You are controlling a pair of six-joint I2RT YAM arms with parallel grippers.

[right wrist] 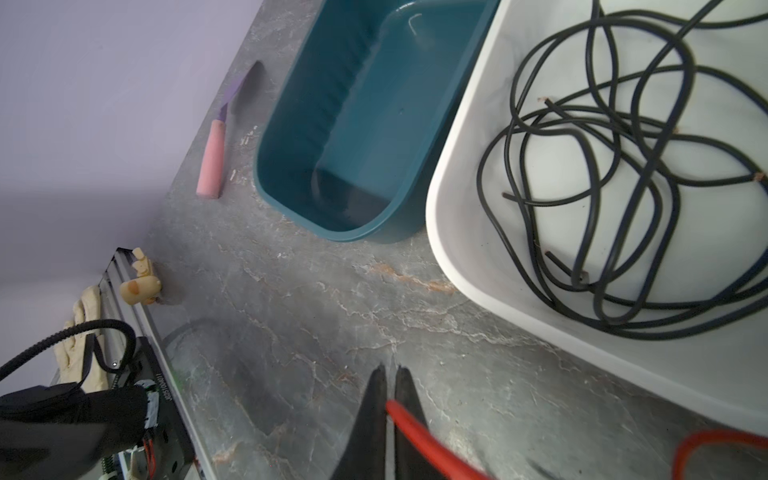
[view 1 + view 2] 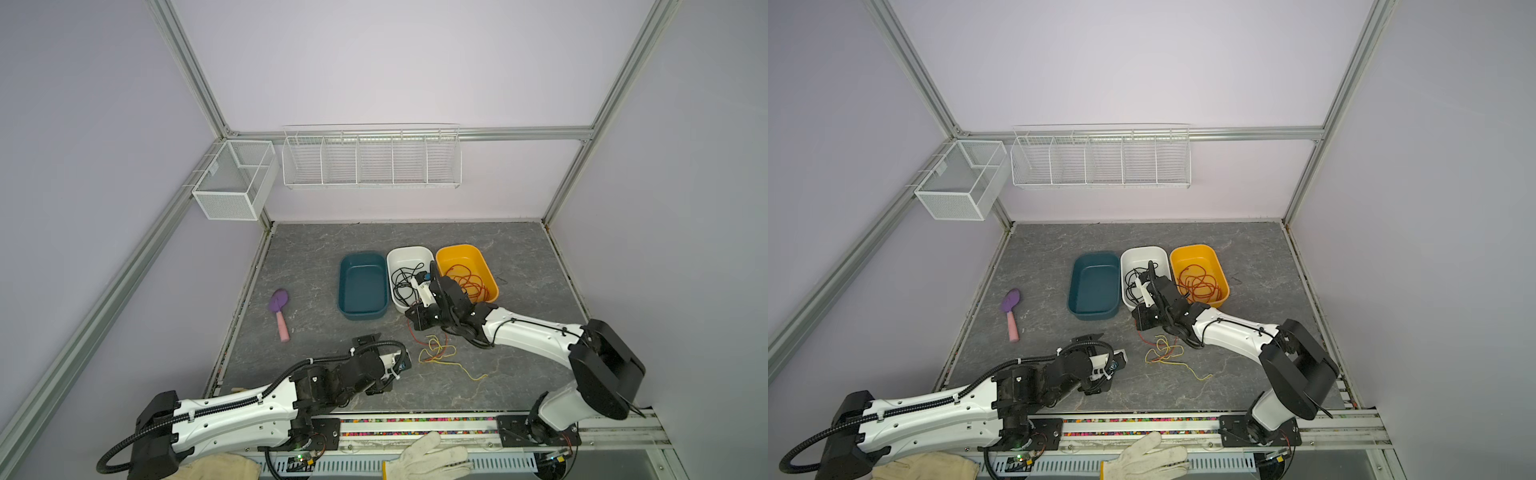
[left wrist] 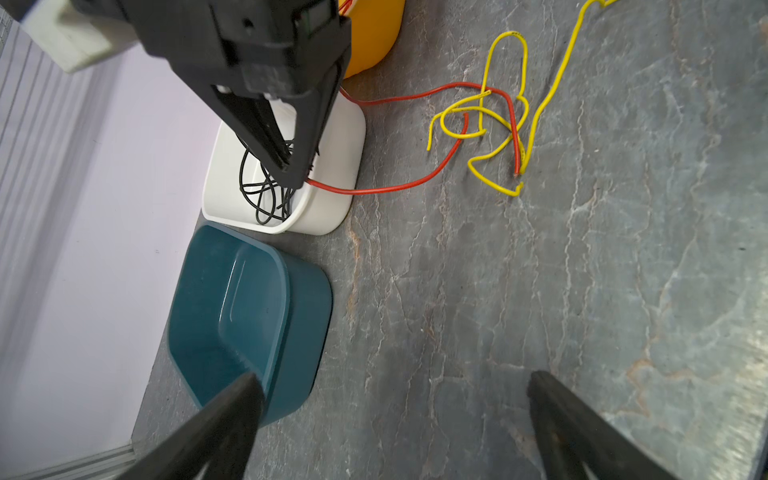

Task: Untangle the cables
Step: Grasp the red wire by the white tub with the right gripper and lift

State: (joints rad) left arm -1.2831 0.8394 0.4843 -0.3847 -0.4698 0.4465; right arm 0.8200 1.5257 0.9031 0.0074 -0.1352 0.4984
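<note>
In both top views we see three bins in a row on the grey table (image 2: 311,257): a teal bin (image 2: 361,255), a white bin (image 2: 409,249) in the middle and an orange bin (image 2: 459,247). Only these views show the full coil of red cable (image 2: 1200,284) lying in the orange bin, of which the left wrist view catches just a corner. They hide the tips of the right gripper (image 1: 389,372) under its own body, at the near end of the white bin. The right wrist view settles that: the two fingers are pressed together with a red cable (image 1: 415,428) pinched between them, just beside the white bin's near wall. That view also gives us the black cables (image 1: 602,166) as a loose heap inside the white bin. The left wrist view adds the rest of the red cable: from the pinched spot it runs across the table into a loose knot with the yellow cable (image 3: 505,141), which lies on the table in front of the bins; a second red run enters the same knot, and we cannot tell whether it is the same cable. The left gripper (image 3: 395,380) hangs over bare table near the teal bin, its fingers spread wide with only table between them.
</note>
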